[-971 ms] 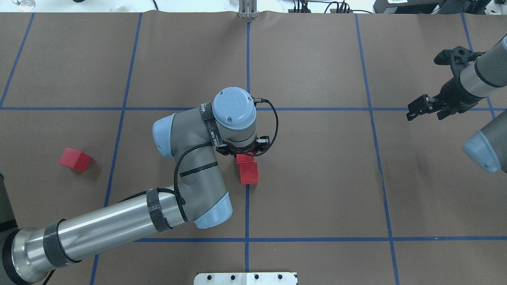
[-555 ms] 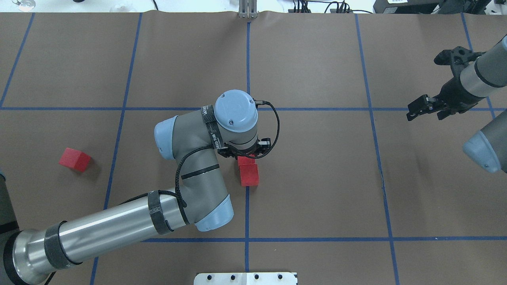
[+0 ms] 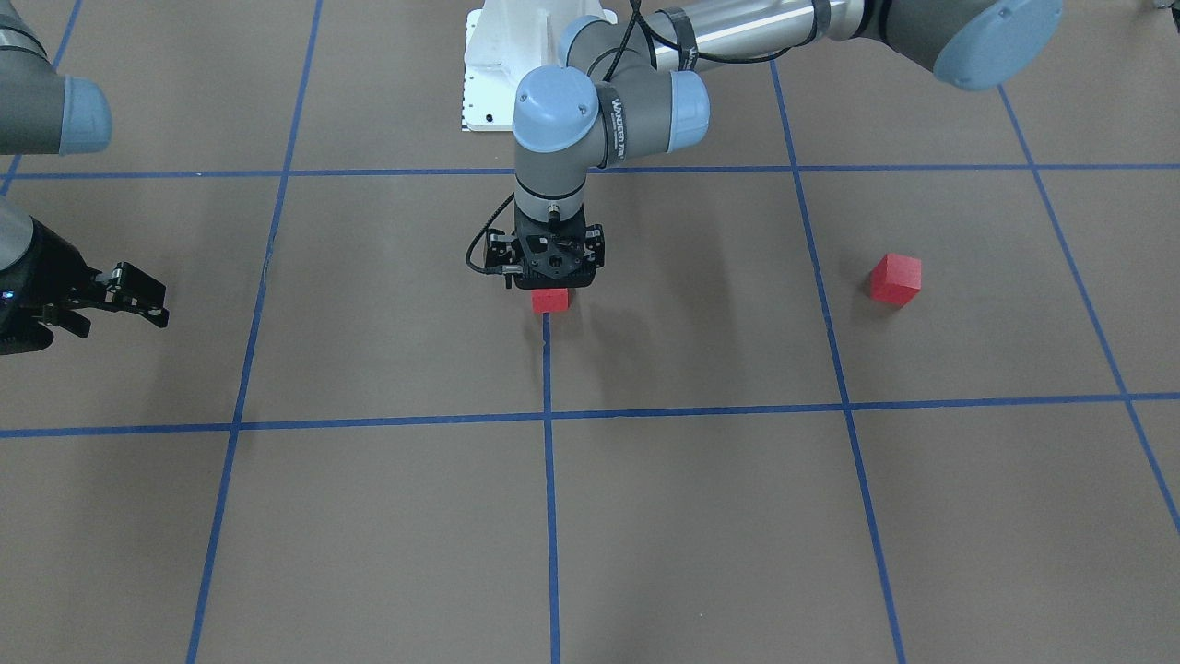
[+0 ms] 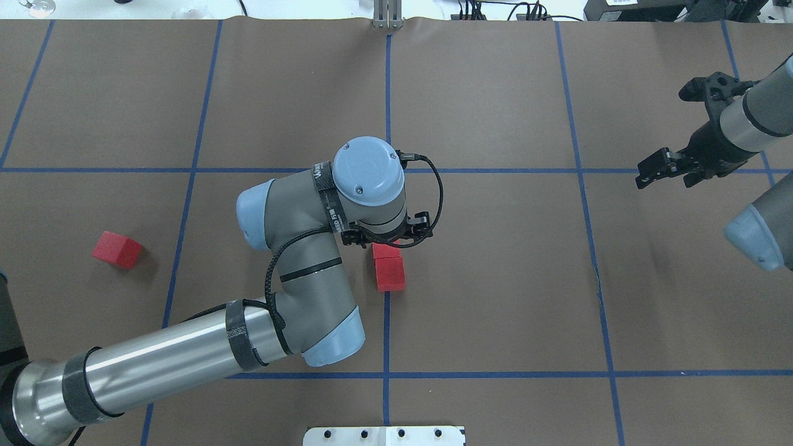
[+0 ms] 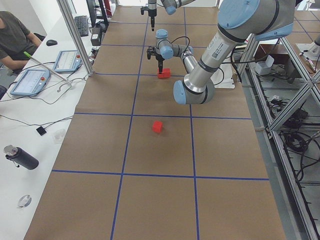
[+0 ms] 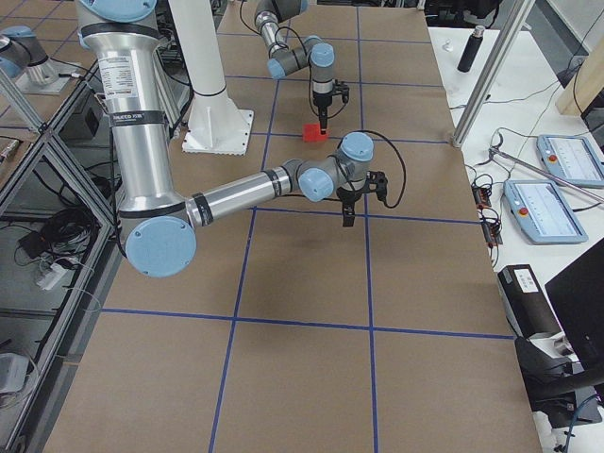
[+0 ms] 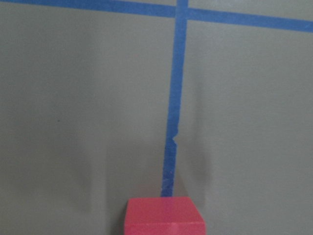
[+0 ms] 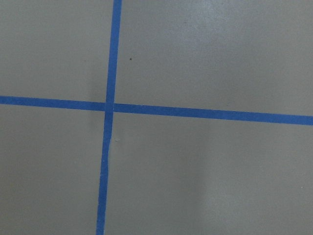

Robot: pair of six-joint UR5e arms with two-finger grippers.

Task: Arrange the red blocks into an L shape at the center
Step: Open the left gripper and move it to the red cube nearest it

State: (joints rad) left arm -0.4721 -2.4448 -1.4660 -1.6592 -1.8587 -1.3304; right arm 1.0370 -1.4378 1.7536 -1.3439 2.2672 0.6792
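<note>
Here the left gripper, open and empty, stands directly over two touching blocks on the centre line, which form one leg of the L. The third block waits well apart. The right gripper is parked, spread and empty.

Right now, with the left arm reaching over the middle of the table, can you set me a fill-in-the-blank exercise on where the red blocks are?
1. ___ red blocks sit together at the center, on the central blue tape line.
2. The third red block lies alone on the robot's ___ side.
3. The right gripper hovers off to the side, holding ___.

Missing words: two; left; nothing.
</note>
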